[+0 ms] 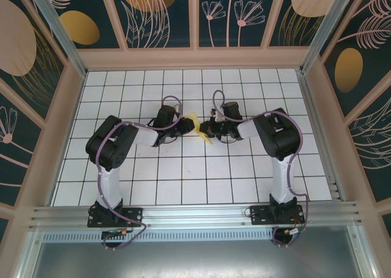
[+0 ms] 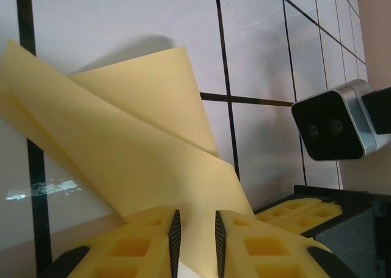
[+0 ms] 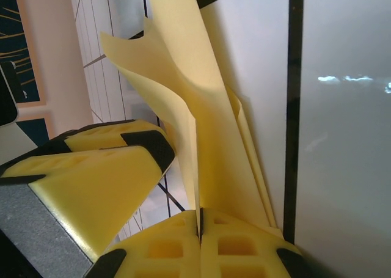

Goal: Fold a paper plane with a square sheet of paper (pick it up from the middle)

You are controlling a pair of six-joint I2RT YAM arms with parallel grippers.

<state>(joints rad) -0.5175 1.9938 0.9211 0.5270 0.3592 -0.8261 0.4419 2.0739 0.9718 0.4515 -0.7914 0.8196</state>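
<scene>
The right gripper [image 3: 199, 222] is pinching the partly folded square sheet of paper [image 3: 211, 119] between closed fingers. The left gripper [image 2: 196, 232] is meeting it at mid-table, jaws slightly apart with paper in the gap; whether it is gripping cannot be told. The sheet is standing up off the tiled table [image 3: 342, 137]. For a clean crease, the layers' edges should be lining up before either grip is loosening.
</scene>
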